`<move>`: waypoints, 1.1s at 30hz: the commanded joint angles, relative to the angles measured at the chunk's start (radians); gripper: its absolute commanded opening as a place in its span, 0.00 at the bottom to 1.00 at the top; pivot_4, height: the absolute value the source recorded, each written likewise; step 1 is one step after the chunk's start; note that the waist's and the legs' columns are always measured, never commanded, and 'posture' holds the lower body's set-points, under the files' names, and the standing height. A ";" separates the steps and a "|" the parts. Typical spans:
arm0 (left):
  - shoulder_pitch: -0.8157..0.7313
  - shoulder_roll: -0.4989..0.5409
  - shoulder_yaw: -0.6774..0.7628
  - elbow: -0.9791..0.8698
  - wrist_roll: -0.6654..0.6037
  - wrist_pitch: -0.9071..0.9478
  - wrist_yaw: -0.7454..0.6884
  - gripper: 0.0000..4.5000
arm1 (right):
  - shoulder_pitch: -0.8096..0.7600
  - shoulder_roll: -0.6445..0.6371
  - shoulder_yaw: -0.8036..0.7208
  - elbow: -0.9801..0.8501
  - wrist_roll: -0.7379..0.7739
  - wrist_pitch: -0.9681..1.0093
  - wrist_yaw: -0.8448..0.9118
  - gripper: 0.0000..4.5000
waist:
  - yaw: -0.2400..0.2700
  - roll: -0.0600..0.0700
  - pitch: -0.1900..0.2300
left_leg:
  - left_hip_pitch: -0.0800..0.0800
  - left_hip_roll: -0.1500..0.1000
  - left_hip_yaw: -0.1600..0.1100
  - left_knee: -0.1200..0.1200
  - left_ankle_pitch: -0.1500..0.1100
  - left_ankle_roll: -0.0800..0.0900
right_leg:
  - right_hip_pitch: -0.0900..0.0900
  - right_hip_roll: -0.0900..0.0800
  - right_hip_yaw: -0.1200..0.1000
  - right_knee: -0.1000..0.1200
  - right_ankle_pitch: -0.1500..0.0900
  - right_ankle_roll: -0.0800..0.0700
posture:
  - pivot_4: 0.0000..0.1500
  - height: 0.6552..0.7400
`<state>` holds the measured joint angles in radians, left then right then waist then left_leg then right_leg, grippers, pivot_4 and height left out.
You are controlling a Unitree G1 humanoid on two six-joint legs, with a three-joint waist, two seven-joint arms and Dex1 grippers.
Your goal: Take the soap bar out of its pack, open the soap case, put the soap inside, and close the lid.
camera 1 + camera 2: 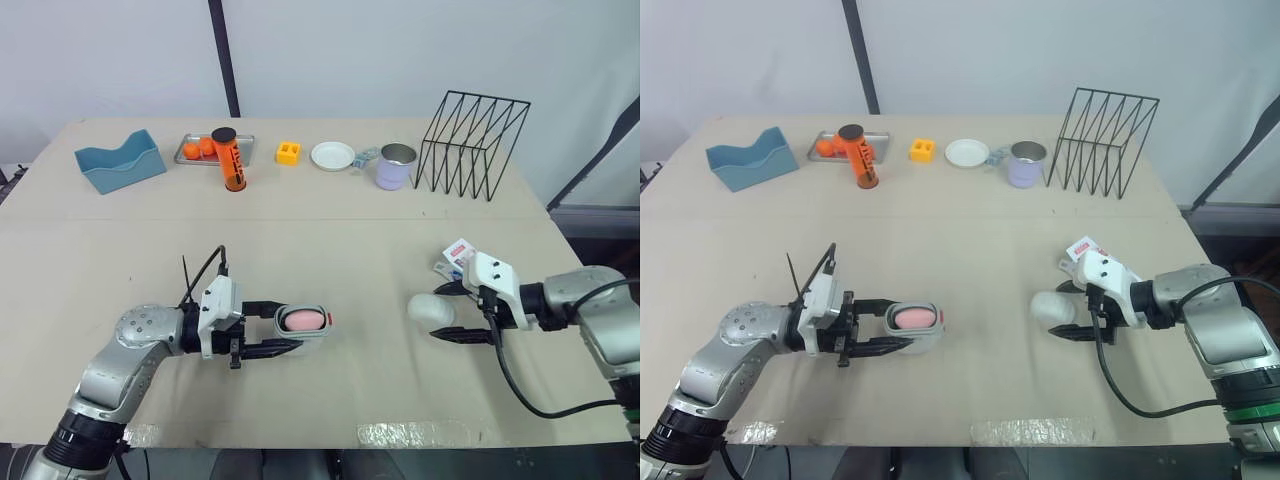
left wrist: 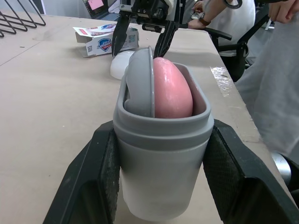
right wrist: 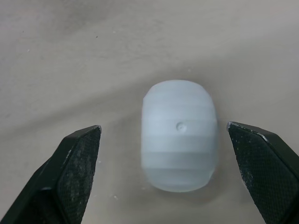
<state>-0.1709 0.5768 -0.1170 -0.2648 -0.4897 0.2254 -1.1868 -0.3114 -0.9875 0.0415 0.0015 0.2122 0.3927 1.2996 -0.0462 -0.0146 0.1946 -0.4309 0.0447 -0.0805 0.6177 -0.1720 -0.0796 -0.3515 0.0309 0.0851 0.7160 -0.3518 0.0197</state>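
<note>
My left gripper (image 1: 290, 325) is shut on the grey soap case (image 2: 161, 154), which is held above the table with its lid off. The pink soap (image 2: 172, 88) sits inside it beside a grey inner piece (image 2: 140, 79). The case's white lid (image 1: 430, 309) lies on the table to the right. My right gripper (image 1: 440, 312) is open, one finger on each side of the lid (image 3: 180, 134) and apart from it. The soap pack (image 1: 455, 255) lies just behind that gripper.
Along the table's far edge stand a blue holder (image 1: 120, 160), a metal tray (image 1: 190, 150), an orange canister (image 1: 230, 160), a yellow block (image 1: 288, 152), a white plate (image 1: 332, 155), a lavender mug (image 1: 396, 166) and a black wire rack (image 1: 472, 140). A person (image 2: 275, 84) stands beyond the table.
</note>
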 commanded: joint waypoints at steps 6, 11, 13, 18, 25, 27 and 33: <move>-0.020 -0.002 0.003 -0.020 -0.004 -0.010 0.005 0.44 | 0.005 0.017 -0.003 -0.062 0.019 0.059 -0.044 0.99 | 0.000 0.000 0.000 | 0.000 0.000 0.000 0.000 0.000 0.000 | 0.000 0.000 0.000 0.000 0.000 0.000 | 1.00 1.00; -0.019 -0.004 0.001 -0.023 0.000 -0.008 0.011 0.44 | 0.011 0.013 0.006 -0.058 0.004 0.057 -0.055 0.99 | 0.000 0.000 0.000 | 0.000 0.000 0.000 0.000 0.000 0.000 | 0.000 0.000 0.000 0.000 0.000 0.000 | 1.00 1.00; -0.016 -0.004 0.001 -0.024 0.001 -0.007 0.011 0.44 | 0.016 0.011 0.005 -0.064 0.005 0.060 -0.057 0.99 | 0.000 0.000 0.000 | 0.000 0.000 0.000 0.000 0.000 0.000 | 0.000 0.000 0.000 0.000 0.000 0.000 | 1.00 1.00; -0.014 -0.005 -0.003 -0.025 0.002 -0.008 0.008 0.44 | 0.021 0.002 0.006 -0.070 -0.008 0.055 -0.070 0.99 | 0.000 0.000 0.000 | 0.000 0.000 0.000 0.000 0.000 0.000 | 0.000 0.000 0.000 0.000 0.000 0.000 | 1.00 1.00; -0.016 -0.008 -0.014 -0.026 0.002 -0.008 0.004 0.44 | 0.018 0.010 -0.004 -0.073 0.012 0.087 -0.084 0.99 | 0.000 0.000 0.000 | 0.000 0.000 0.000 0.000 0.000 0.000 | 0.000 0.000 0.000 0.000 0.000 0.000 | 1.00 1.00; -0.016 -0.006 -0.016 -0.026 0.002 -0.009 0.005 0.44 | 0.022 0.009 -0.003 -0.067 0.009 0.083 -0.087 0.99 | 0.000 0.000 0.000 | 0.000 0.000 0.000 0.000 0.000 0.000 | 0.000 0.000 0.000 0.000 0.000 0.000 | 1.00 1.00; -0.017 -0.004 -0.017 -0.025 0.004 -0.011 0.003 0.44 | 0.019 0.017 0.003 -0.060 0.003 0.081 -0.098 0.50 | 0.000 0.000 0.000 | 0.000 0.000 0.000 0.000 0.000 0.000 | 0.000 0.000 0.000 0.000 0.000 0.000 | 1.00 1.00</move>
<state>-0.1734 0.5688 -0.1423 -0.2649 -0.4798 0.2255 -1.1840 -0.2878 -0.9678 0.0551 -0.0396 0.2109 0.4775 1.2099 -0.0461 -0.0147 0.1946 -0.4310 0.0446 -0.0804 0.6177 -0.1720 -0.0796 -0.3515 0.0309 0.0853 0.7159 -0.3519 0.0200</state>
